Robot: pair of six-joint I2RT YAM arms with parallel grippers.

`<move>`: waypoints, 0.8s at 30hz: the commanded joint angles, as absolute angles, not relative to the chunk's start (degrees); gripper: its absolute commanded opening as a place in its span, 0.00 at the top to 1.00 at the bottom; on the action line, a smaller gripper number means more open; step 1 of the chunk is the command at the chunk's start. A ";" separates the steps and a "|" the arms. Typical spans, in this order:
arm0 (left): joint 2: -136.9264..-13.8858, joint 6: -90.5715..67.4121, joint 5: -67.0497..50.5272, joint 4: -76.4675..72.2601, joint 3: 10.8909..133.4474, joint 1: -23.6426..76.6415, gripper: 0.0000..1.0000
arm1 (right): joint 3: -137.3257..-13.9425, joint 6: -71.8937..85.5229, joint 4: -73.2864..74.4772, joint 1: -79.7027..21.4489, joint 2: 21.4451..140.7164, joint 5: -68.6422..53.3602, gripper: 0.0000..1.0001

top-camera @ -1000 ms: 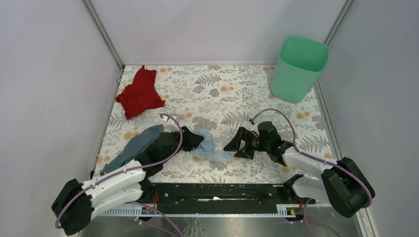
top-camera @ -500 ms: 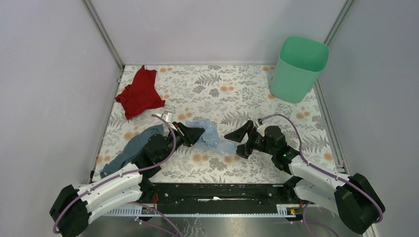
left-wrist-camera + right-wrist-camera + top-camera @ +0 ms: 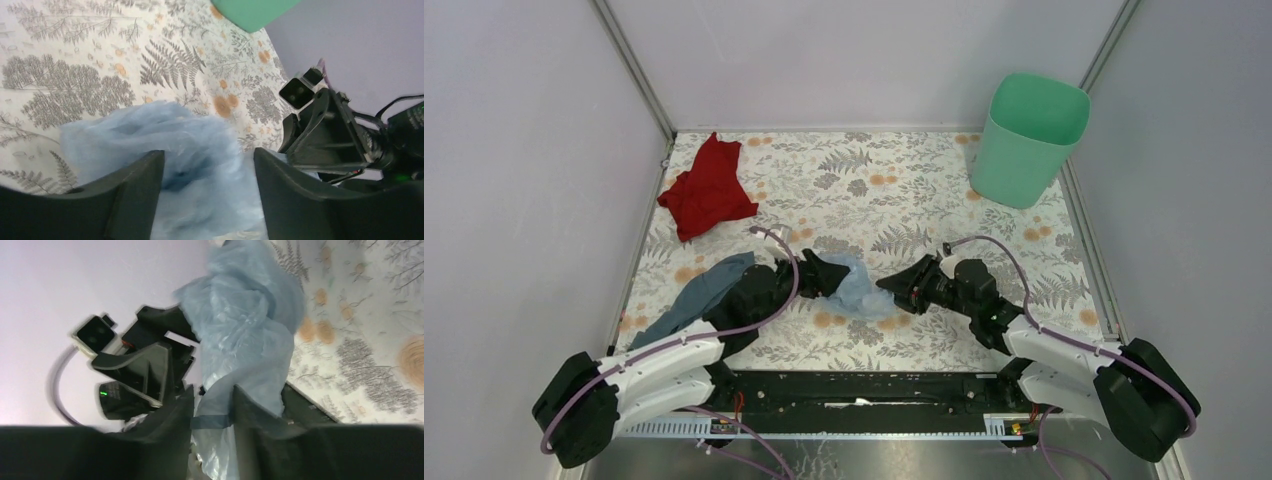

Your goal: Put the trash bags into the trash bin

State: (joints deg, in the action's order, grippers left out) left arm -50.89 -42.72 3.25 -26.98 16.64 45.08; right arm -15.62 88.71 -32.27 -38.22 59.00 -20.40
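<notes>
The crumpled pale-blue trash bag (image 3: 860, 291) hangs above the floral table between my two grippers. Coming from the left, my left gripper (image 3: 834, 272) stands open, its fingers wide apart on either side of the bag (image 3: 165, 135). In the right wrist view my right gripper (image 3: 212, 410) has its fingers pressed together on a fold of the bag's film (image 3: 245, 315). From above, that gripper (image 3: 896, 287) meets the bag's right edge. The mint-green trash bin (image 3: 1029, 140) stands upright at the far right corner, well away from both grippers.
A red cloth (image 3: 709, 190) lies at the far left. A grey-blue cloth (image 3: 696, 297) lies under and beside the left arm. Pale walls and metal rails (image 3: 636, 70) close off the table on three sides.
The left gripper has opened and let go of the bag. The right gripper has moved in to the bag and closed on its film. The bag is still in the air above the table.
</notes>
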 commanded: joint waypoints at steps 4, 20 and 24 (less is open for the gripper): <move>-52.96 -40.69 10.37 0.78 30.66 45.26 0.01 | -11.61 71.47 -27.60 -36.83 56.31 -18.44 1.00; -60.02 -46.60 -1.41 -0.32 29.83 33.66 0.01 | -21.80 41.88 2.85 -36.74 51.90 -15.30 1.00; -64.46 -50.47 -12.57 -11.13 28.18 29.95 0.03 | -21.22 42.86 0.52 -36.74 52.79 -18.16 1.00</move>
State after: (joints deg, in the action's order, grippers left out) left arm -61.93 -45.91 0.30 2.76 29.80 32.36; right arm -19.79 45.47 -0.91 -36.99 52.23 -16.99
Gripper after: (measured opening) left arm 0.980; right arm 0.014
